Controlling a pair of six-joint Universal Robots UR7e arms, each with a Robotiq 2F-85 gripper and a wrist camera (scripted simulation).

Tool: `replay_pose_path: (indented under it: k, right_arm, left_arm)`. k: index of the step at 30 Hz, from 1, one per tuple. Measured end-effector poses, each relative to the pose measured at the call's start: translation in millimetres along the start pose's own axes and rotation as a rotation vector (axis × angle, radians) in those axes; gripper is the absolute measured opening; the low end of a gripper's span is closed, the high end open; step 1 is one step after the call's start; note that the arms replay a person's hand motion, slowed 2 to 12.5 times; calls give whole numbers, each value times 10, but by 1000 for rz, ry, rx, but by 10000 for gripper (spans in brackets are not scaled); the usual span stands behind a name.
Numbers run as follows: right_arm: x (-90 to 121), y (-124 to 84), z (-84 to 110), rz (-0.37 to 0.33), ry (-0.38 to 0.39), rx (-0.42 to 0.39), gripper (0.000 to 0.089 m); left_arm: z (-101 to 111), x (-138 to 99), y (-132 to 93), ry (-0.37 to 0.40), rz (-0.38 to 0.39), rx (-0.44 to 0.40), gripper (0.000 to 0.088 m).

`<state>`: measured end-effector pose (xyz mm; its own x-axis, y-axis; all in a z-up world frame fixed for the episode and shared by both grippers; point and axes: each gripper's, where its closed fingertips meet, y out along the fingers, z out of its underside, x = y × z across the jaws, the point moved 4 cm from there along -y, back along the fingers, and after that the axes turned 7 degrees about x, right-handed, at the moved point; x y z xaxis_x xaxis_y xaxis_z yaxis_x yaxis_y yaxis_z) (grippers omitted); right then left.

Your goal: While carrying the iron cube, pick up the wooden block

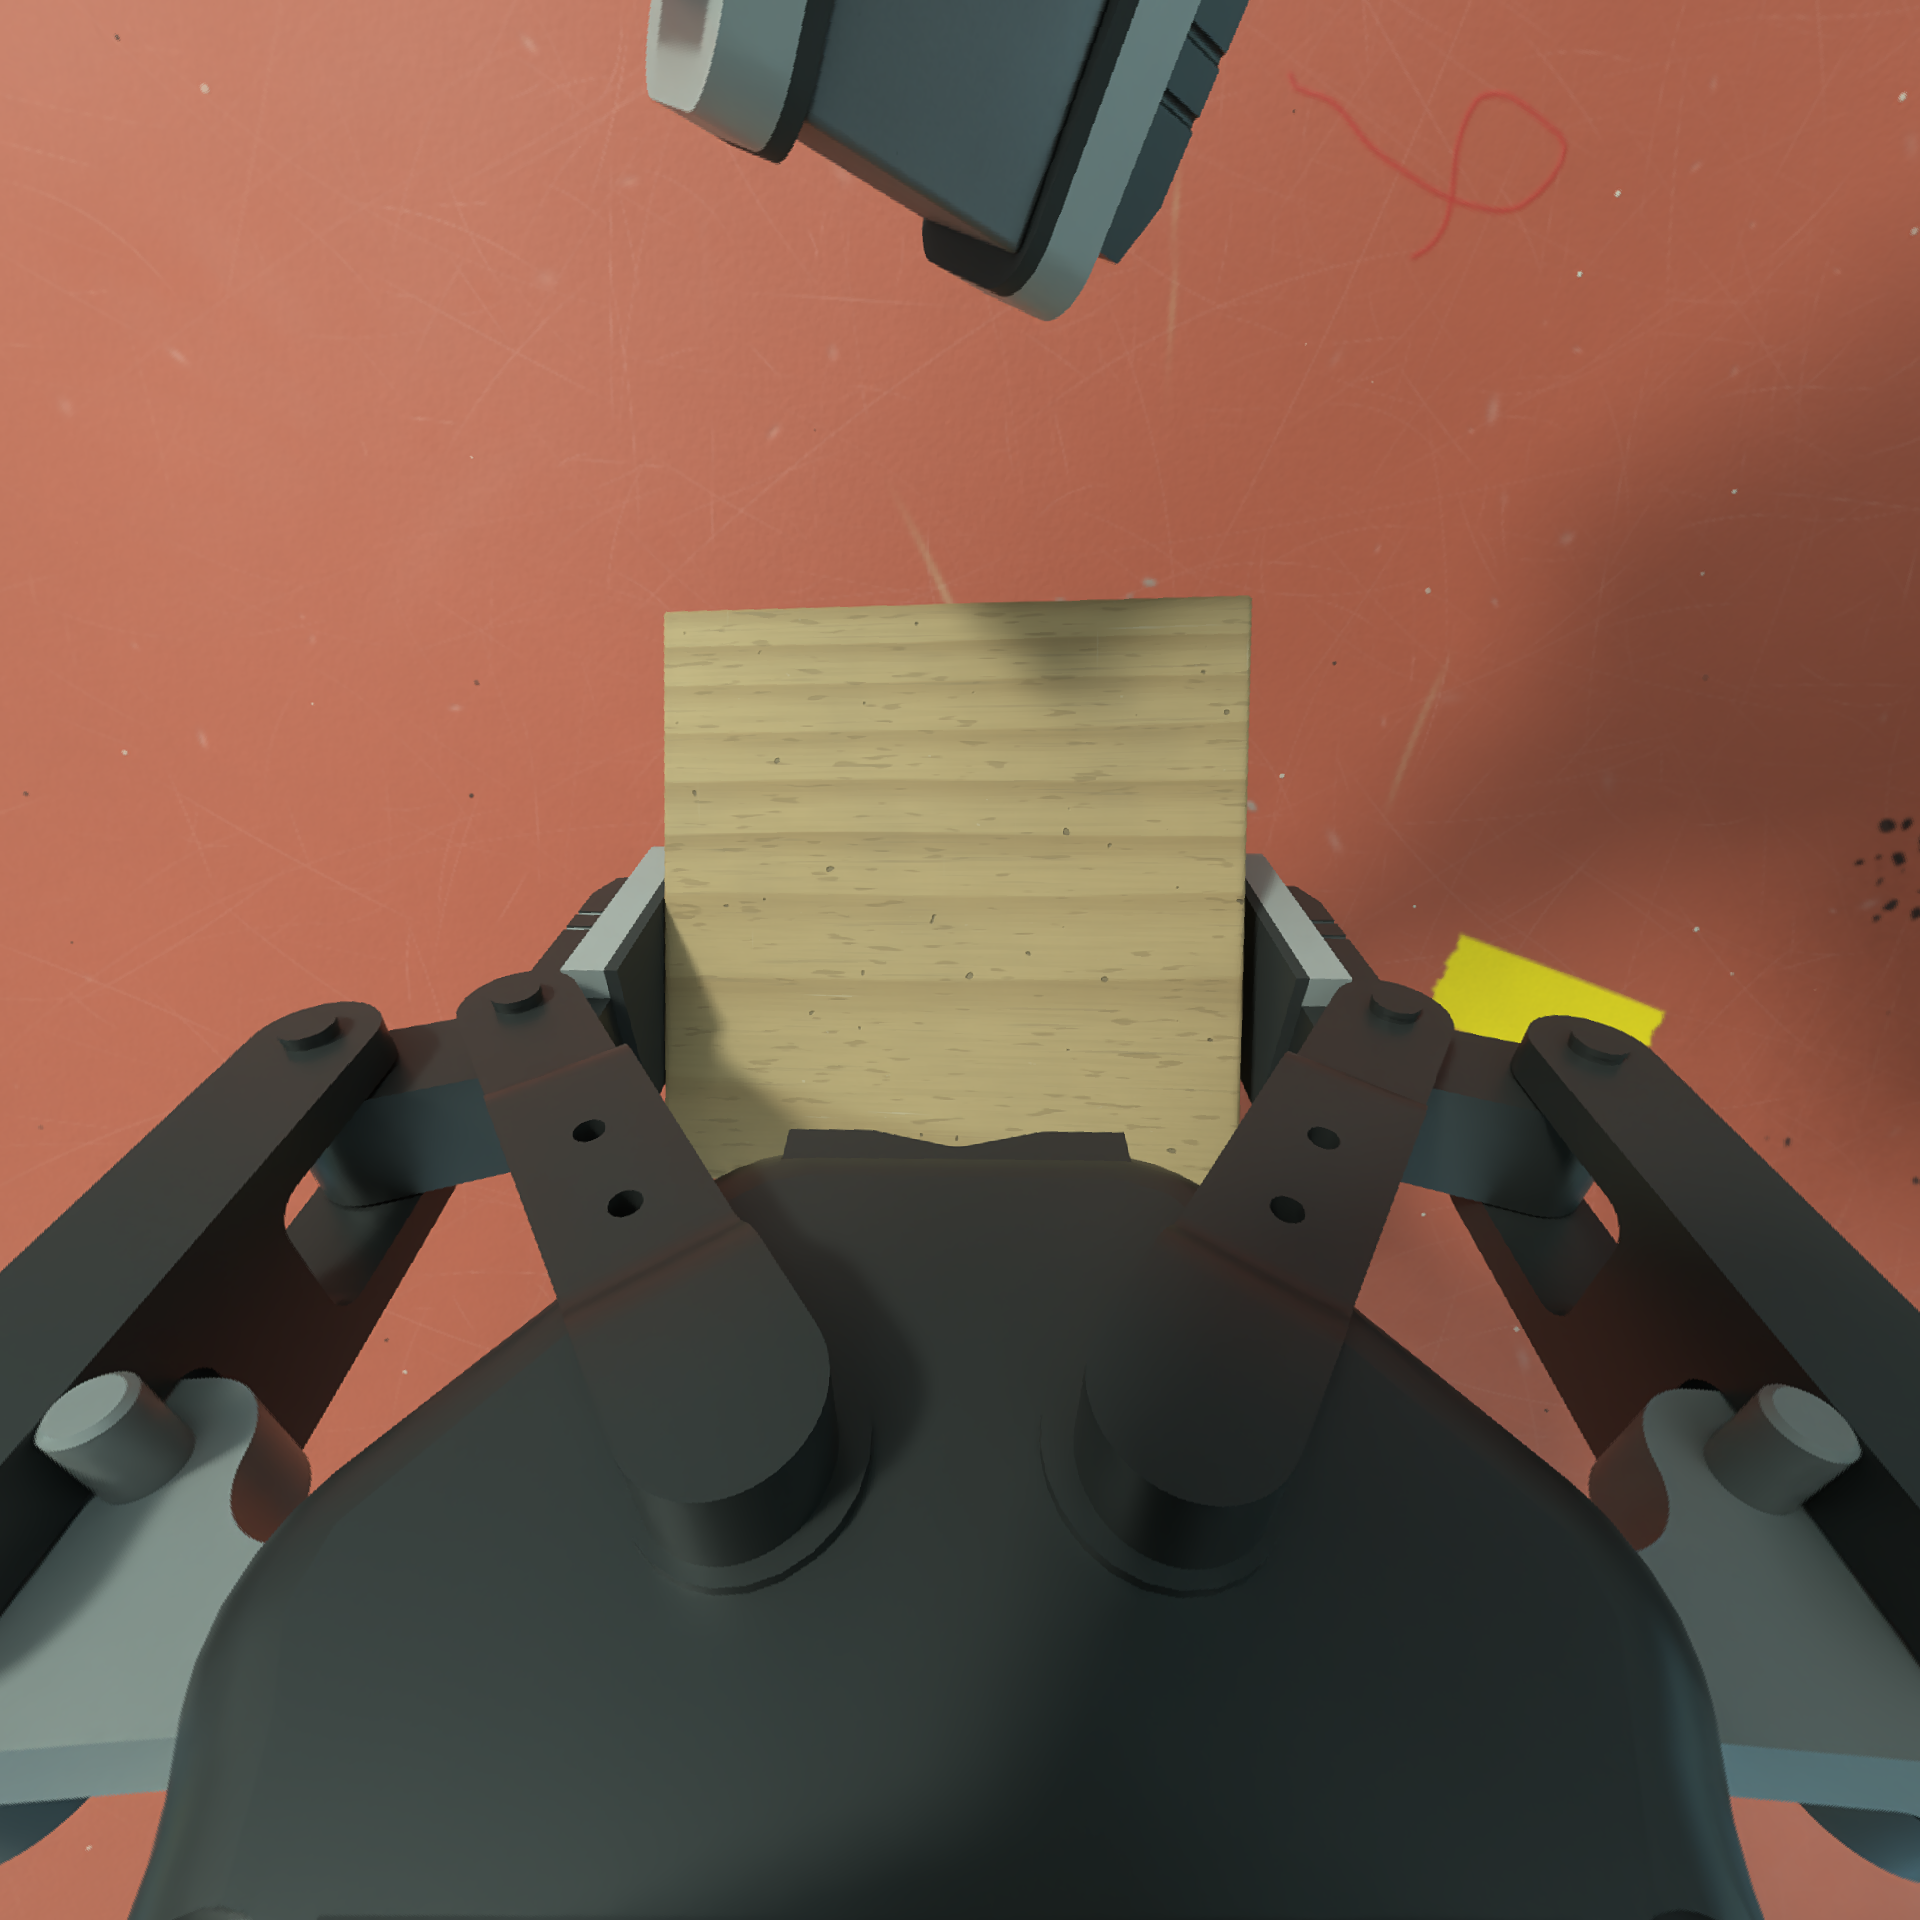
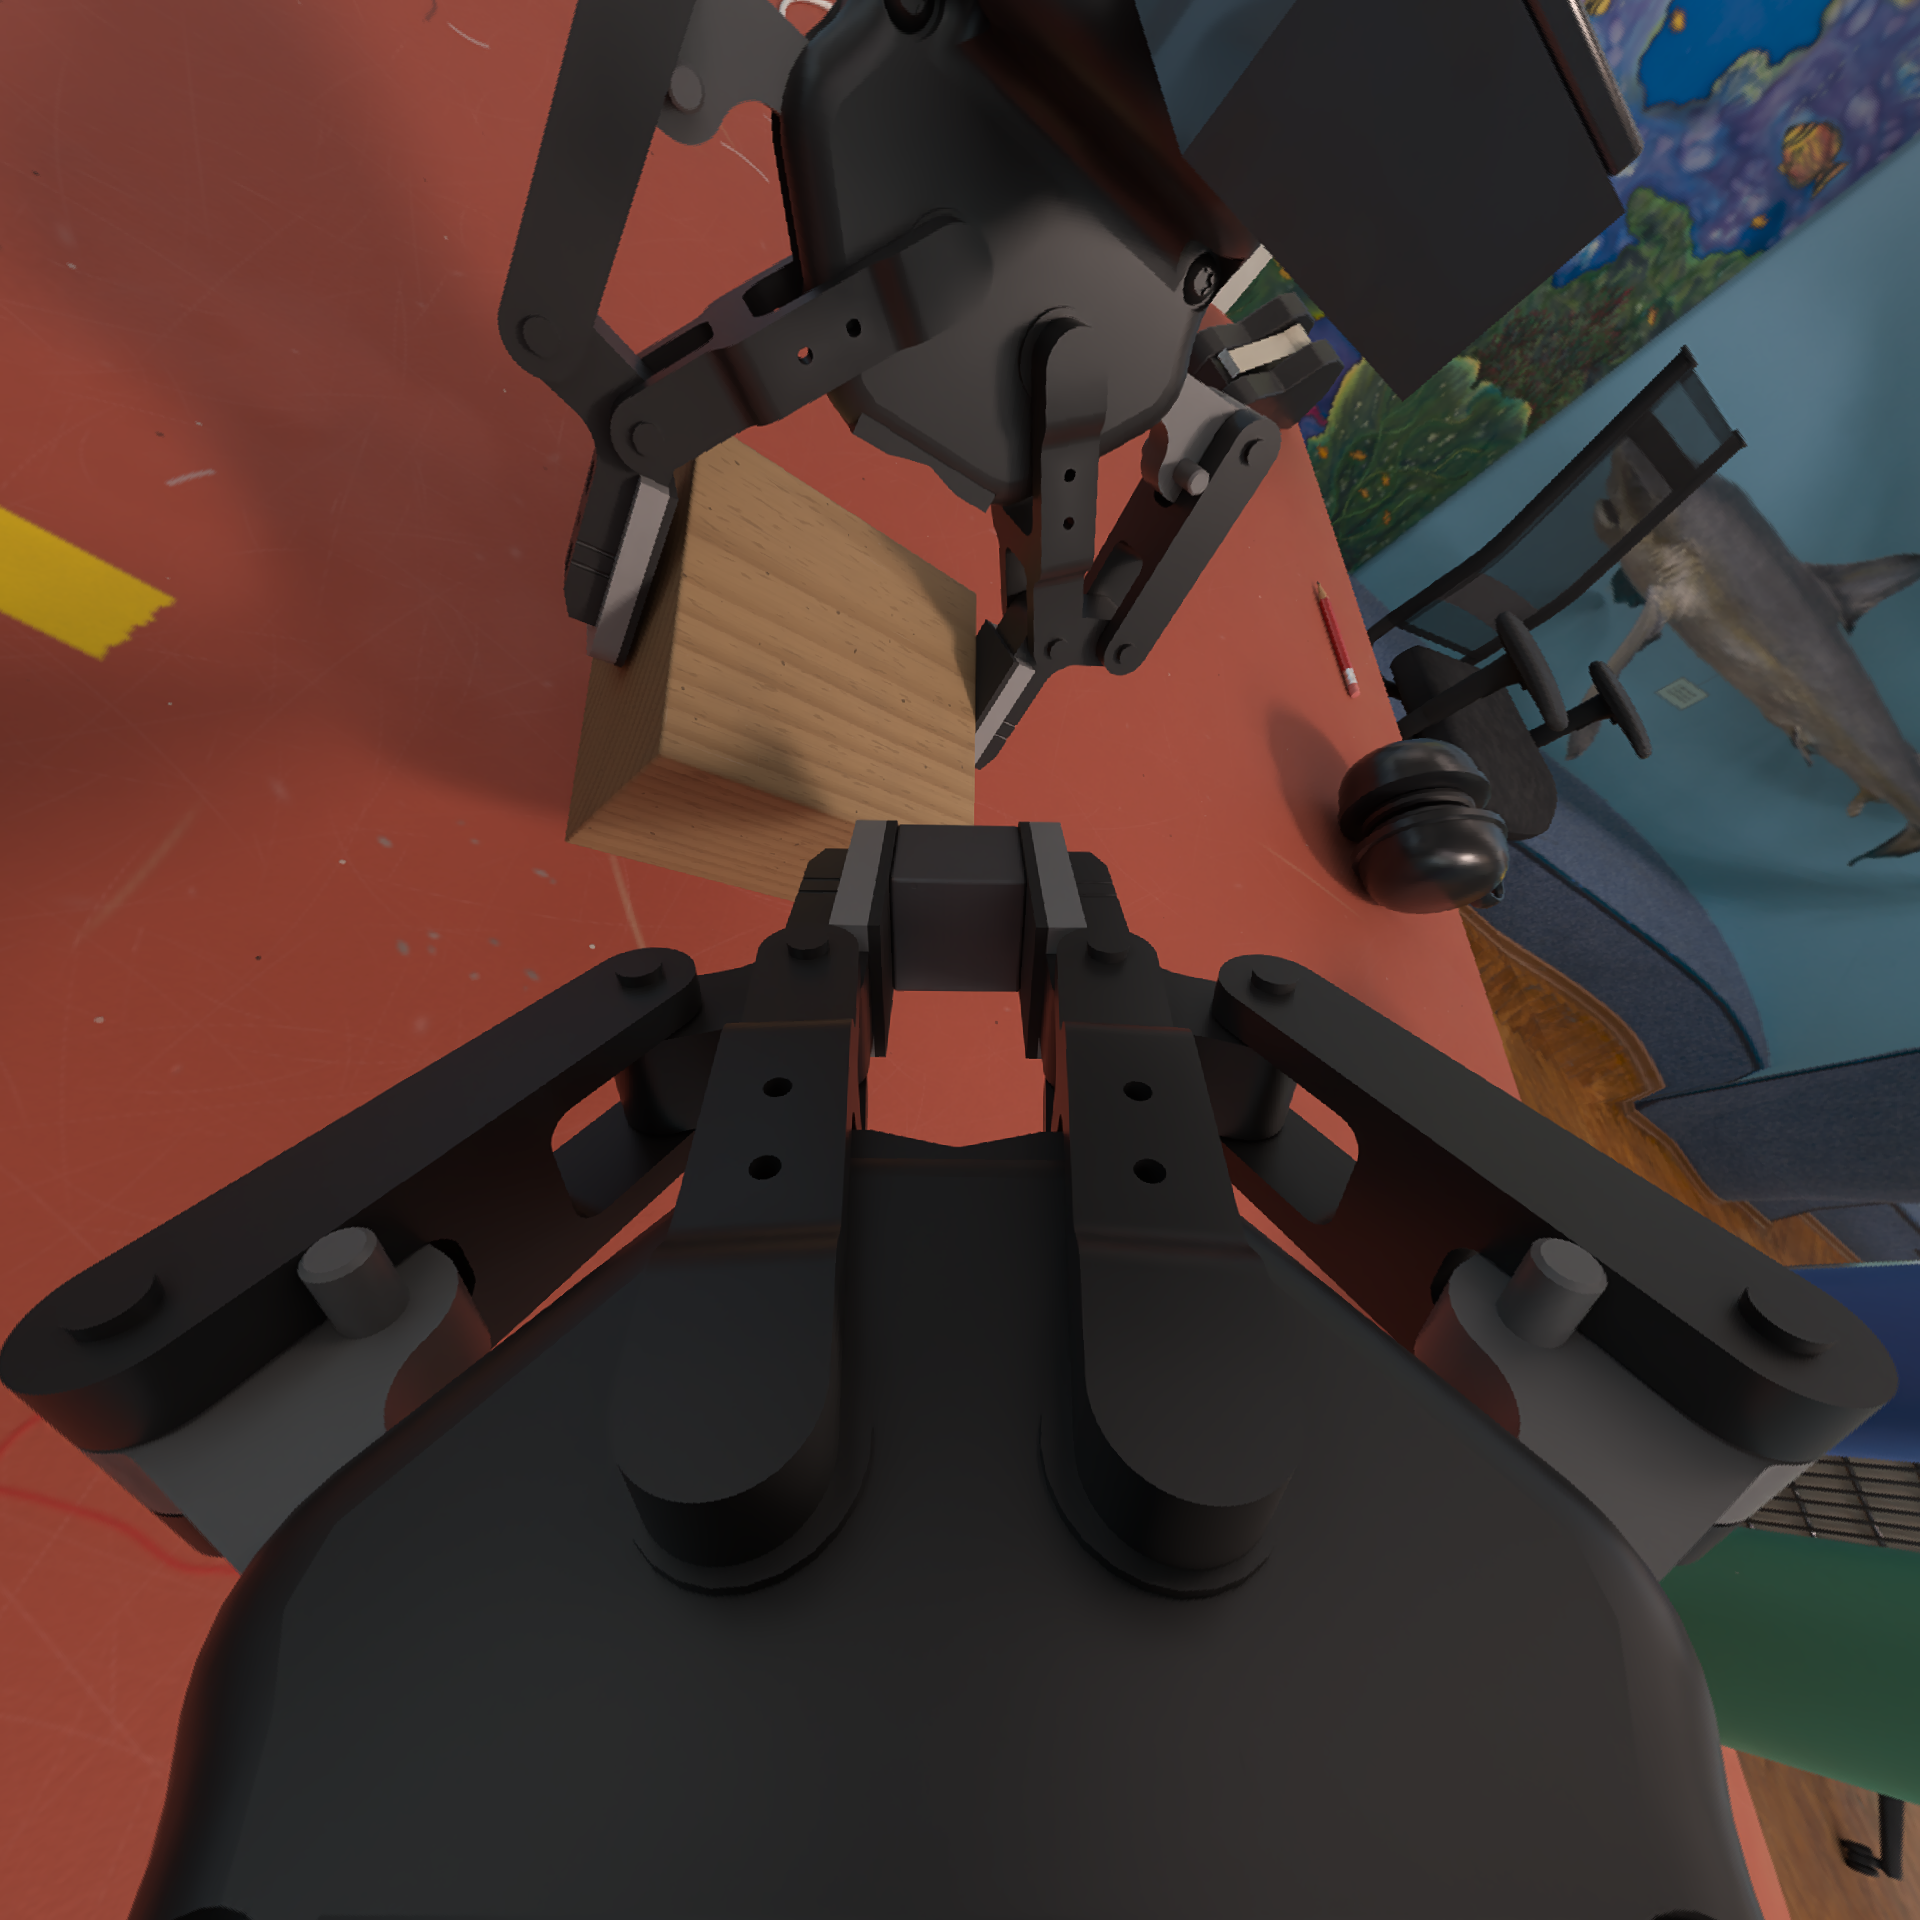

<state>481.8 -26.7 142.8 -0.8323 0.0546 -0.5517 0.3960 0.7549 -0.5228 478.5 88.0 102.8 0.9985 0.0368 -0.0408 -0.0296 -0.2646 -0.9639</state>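
The wooden block (image 1: 956, 862) is a pale cube on the red table (image 1: 312, 520). My left gripper (image 1: 956, 904) is shut on it, one pad flat against each side. The right wrist view shows the same grip: the left gripper (image 2: 805, 639) comes down over the wooden block (image 2: 821, 665). I cannot tell whether the block is off the table. My right gripper (image 2: 956, 862) is shut on the iron cube (image 2: 956, 914), a small dark cube, just in front of the block. In the left wrist view the right gripper (image 1: 914, 135) hovers beyond the block with the iron cube (image 1: 925, 114).
A yellow tape strip (image 1: 1548, 997) lies on the table to the block's right, also in the right wrist view (image 2: 73, 592). A red pencil (image 2: 1335, 639) and a black rounded object (image 2: 1418, 821) lie near the table's edge. A chair (image 2: 1538, 582) stands beyond it.
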Motion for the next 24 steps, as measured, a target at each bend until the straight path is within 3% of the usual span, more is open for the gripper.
replay_pose_path:
  k: [24]
  right_arm:
    - [15, 2, 4, -10, 7, 6, 201]
  left_arm:
    - [7, 5, 23, 12, -6, 34, 796]
